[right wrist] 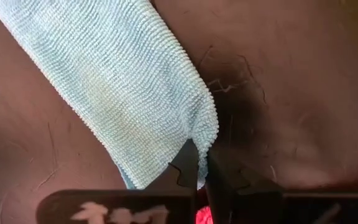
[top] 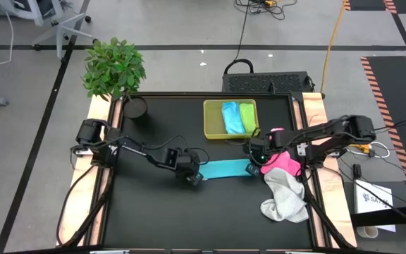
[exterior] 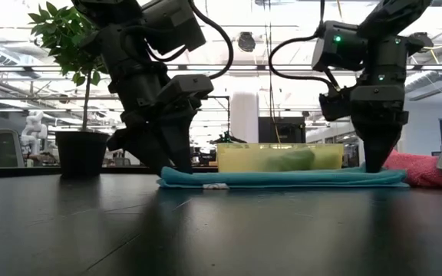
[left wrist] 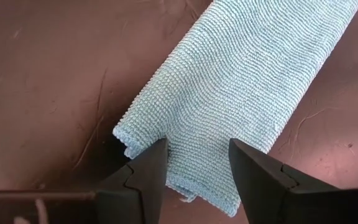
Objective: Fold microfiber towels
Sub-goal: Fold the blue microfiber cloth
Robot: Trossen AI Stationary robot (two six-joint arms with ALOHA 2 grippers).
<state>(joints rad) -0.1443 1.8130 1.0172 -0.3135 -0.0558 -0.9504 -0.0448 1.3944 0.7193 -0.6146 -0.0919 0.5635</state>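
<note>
A teal towel (top: 224,169), folded into a long strip, lies flat on the black table between my two grippers. My left gripper (left wrist: 197,162) is open, and its fingertips come down onto the strip's left end (exterior: 176,175). My right gripper (right wrist: 199,167) is shut at the strip's right end (exterior: 386,178). A pink towel (top: 282,162) and a white towel (top: 285,197) lie crumpled at the table's right edge. A light blue towel (top: 231,118) and a lime green towel (top: 247,116) lie in the yellow-green tray (top: 207,121). My left gripper has its two spread fingertips (left wrist: 151,163) down on the top of the teal towel's left end (left wrist: 194,143), slanting down from above. The strip lies flat on the table under them. My right gripper pinches the edge of the towel's right end near a corner (right wrist: 202,140) between its shut fingertips, coming from above. Several layers show there. The strip lies on the table.
The tray stands at the far middle of the table. A potted plant (top: 115,67) and a dark pot (top: 136,107) stand at the far left corner. Bare black tabletop (top: 189,219) stretches toward the near edge.
</note>
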